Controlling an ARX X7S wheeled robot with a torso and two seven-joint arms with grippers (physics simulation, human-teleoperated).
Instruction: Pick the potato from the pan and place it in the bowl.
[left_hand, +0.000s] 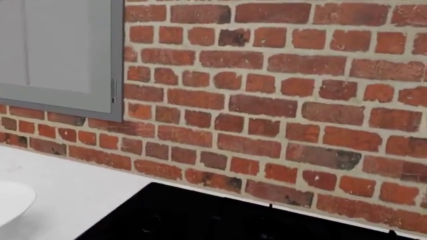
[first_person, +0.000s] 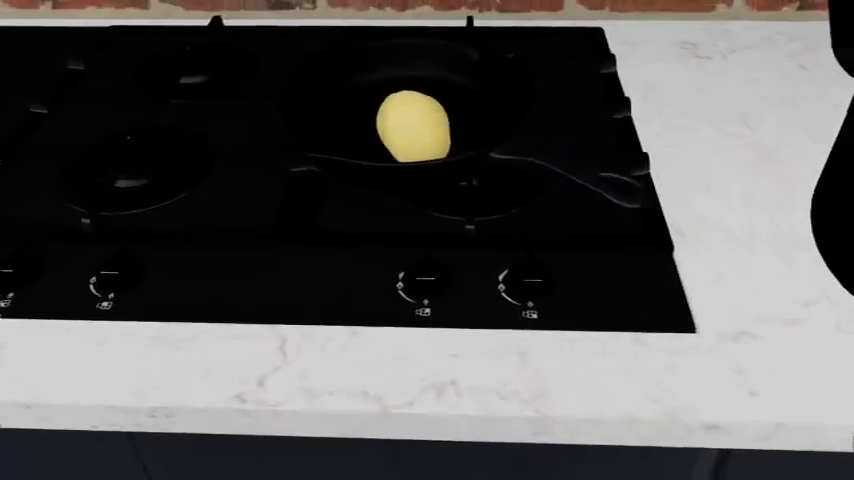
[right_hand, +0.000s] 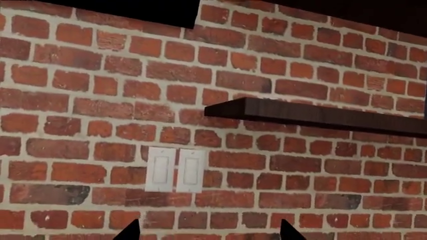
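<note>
The pale-yellow potato (first_person: 412, 126) lies in the black pan (first_person: 474, 100) on the stove's back right burner in the head view. The pan's long handle (first_person: 574, 177) points right and toward me. A curved white edge, likely the bowl (left_hand: 12, 202), shows on the counter left of the stove in the left wrist view. My right gripper (right_hand: 209, 232) is open and empty, its two black fingertips (right_hand: 130, 232) wide apart and facing the brick wall. No fingers of my left gripper show in any view.
The black stove (first_person: 267, 250) has knobs (first_person: 422, 287) along its front. White marble counter (first_person: 747, 150) surrounds it. A dark arm part (first_person: 838, 180) is at the right edge. The brick wall carries a grey cabinet (left_hand: 60, 50), a dark shelf (right_hand: 320, 115) and a switch plate (right_hand: 175, 170).
</note>
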